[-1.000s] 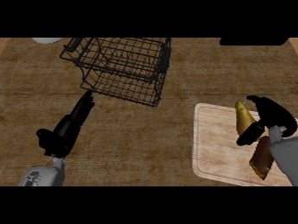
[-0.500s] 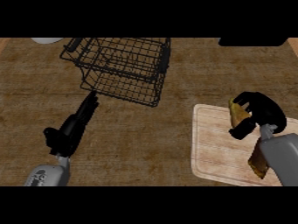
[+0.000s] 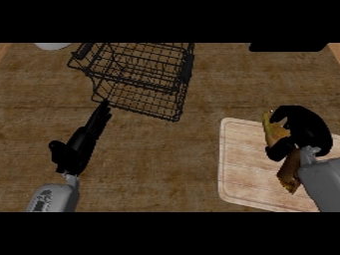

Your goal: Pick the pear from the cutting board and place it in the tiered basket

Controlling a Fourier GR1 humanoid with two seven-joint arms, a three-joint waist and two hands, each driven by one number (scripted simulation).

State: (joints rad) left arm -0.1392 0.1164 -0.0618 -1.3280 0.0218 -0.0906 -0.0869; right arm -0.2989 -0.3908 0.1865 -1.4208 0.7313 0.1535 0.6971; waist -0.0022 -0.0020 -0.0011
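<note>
A: Start with the big things. What is there?

B: A brown wooden surface (image 3: 172, 154) fills the view. Near its far edge stands the black wire tiered basket (image 3: 139, 74), and at the right lies the pale cutting board (image 3: 250, 164). Beyond that little of the room shows: a white rounded thing (image 3: 52, 46) at the far left and a dark shape (image 3: 286, 47) at the far right, neither clear enough to name.

A: And what has changed?

B: A second ago the right hand (image 3: 301, 130) stood above the pear (image 3: 274, 133) with its fingers spread. Now those fingers are curled over the yellow-brown fruit, hiding most of it. The pear remains over the middle of the board's far part; whether it is lifted off, I cannot tell.

A: So the grasp is made?

B: It looks so to me. Lifting and carrying left to the basket, well apart from the board, are left to do.

A: The other hand?

B: The left hand (image 3: 81, 144) rests with straight fingers pointing at the basket's near corner, holding nothing, having barely shifted.
</note>
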